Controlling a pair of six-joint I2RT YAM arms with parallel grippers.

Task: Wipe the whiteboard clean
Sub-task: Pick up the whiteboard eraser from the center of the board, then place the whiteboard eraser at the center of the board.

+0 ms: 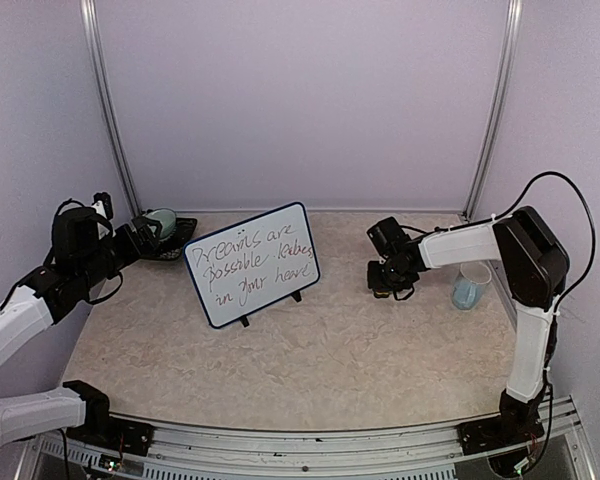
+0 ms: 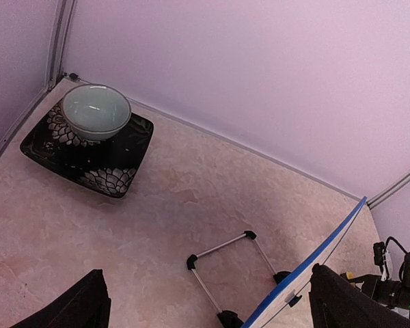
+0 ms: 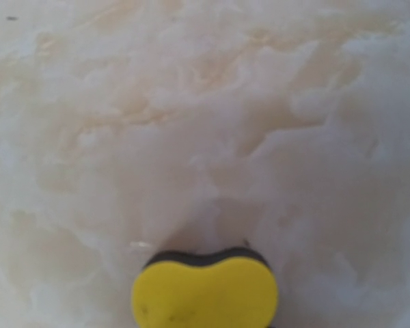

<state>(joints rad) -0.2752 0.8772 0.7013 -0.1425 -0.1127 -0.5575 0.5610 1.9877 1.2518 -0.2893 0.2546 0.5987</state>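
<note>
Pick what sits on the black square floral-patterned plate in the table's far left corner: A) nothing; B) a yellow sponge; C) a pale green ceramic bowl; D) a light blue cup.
C: the pale green ceramic bowl stands on the black square floral-patterned plate, toward the plate's rear corner.

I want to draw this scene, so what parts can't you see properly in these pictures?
- Right gripper: top view, dark and tiny; open or shut unclear; fingers outside the right wrist view.
- Yellow sponge: right wrist view, cut off by the bottom edge.
- Whiteboard writing: top view, some words too small; left wrist view shows only its edge.
- Blue cup: top view, inside too small to see.
</note>
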